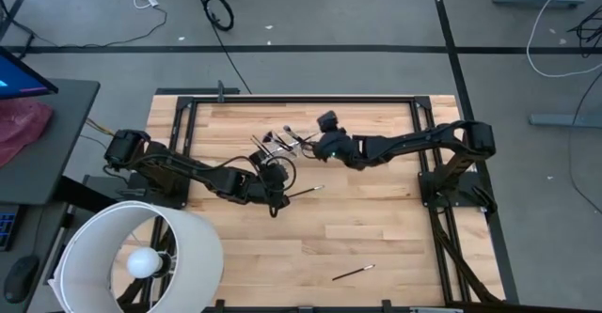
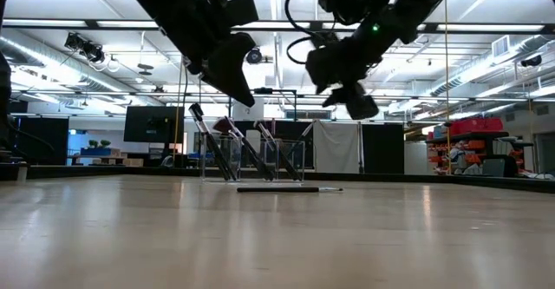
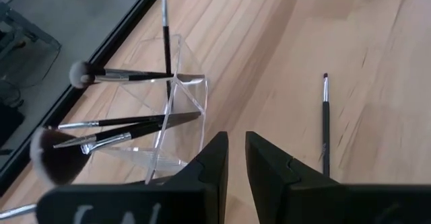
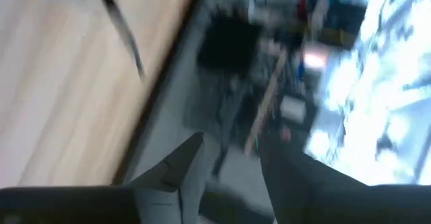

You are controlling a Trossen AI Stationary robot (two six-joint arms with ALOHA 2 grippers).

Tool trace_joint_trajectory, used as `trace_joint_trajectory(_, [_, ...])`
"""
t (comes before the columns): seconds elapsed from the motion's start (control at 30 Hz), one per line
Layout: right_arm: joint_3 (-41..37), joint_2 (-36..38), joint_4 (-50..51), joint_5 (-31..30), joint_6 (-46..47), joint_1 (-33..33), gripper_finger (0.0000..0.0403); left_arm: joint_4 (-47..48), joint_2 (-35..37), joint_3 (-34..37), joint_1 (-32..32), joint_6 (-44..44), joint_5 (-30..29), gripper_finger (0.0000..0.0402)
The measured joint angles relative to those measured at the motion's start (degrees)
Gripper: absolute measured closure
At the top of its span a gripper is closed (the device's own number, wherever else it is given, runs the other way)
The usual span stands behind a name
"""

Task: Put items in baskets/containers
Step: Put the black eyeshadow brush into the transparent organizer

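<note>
The clear cup [image 3: 176,113] stands toward the desk's [image 1: 376,228] far edge, near the middle, with several brushes [image 3: 128,123] leaning in it. One brush [image 1: 303,191] lies just beside it; another [image 1: 353,273] lies well apart, near the front edge, amid bare wood. The left tool [image 1: 274,200] hangs by the cup, narrowly parted, empty. The right tool [image 1: 320,149] moves just right of the cup, apparently parted and empty, though blurred.

A small transparent clear plastic cup [image 3: 176,96] stood upright on the bench near its far edge. Several slim dark-handled makeup brushes [image 3: 121,124] leaned inside it, bristles upward. One brush [image 1: 304,192] lay flat just beside the cup. Another brush [image 1: 353,273] lay well apart, near the front edge.
</note>
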State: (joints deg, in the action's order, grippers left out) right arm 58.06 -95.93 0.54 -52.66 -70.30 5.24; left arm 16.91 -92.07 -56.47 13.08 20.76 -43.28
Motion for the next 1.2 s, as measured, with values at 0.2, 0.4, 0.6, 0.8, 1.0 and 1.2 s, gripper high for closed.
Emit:
trace_joint_trajectory(0.2, [0.0,3.7,17.2,-5.3,13.9,-4.1,0.0273,1.1,0.0,0.0,0.0,1.1,0.0,0.0347])
trace_joint_trajectory(0.4, [0.0,13.5,29.2,3.1,31.2,-8.4,0.0298,1.0,0.0,0.0,0.0,1.1,0.0,0.0347])
trace_joint_trajectory(0.6, [-0.3,25.4,33.9,23.9,47.9,-11.0,0.0319,1.0,0.0,0.0,0.0,1.2,0.0,0.0347])
trace_joint_trajectory(0.8, [-7.2,34.7,28.9,37.2,53.9,-12.3,0.0324,1.0,0.0,0.0,0.0,1.2,0.0,0.0347])
trace_joint_trajectory(1.0, [-26.1,39.3,4.3,47.9,58.0,-13.4,0.0319,1.0,0.0,0.0,0.0,1.2,0.0,0.0347])
trace_joint_trajectory(1.2, [-43.5,35.0,-33.2,54.8,63.3,-14.7,0.0314,0.3,0.0,0.0,-0.1,1.2,0.0,0.0347])
